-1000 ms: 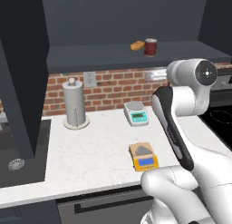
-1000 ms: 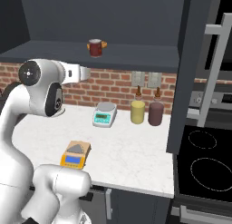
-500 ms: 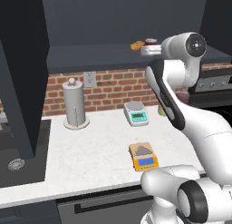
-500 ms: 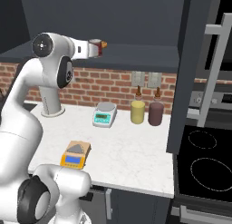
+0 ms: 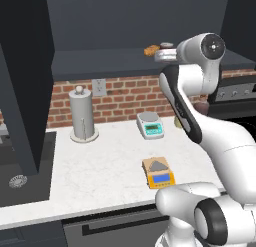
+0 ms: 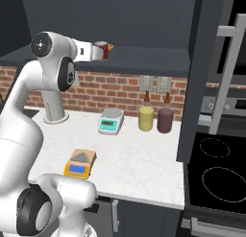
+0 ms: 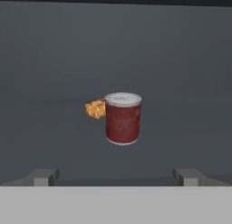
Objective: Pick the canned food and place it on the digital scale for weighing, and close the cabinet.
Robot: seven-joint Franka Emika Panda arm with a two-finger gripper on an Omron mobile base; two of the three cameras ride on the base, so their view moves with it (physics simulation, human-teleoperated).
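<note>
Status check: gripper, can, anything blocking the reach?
Gripper open, level with the shelf, short of the canned food. Can upright, untouched. Orange food piece beside it, behind-left; approach unobstructed.

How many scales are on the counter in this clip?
2: the orange-yellow digital scale near the counter's front edge, and a grey-white scale with a teal display back by the brick wall. The arm could hide others.

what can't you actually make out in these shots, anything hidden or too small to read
- canned food: left base view, only its lid peeks past the arm; the body is hidden.
- Orange-brown food piece: hand view, its right part is behind the can.
- digital scale: left base view, the blue display is too small to read.
- cabinet: right base view, the door's top is cut off by the frame.
</note>
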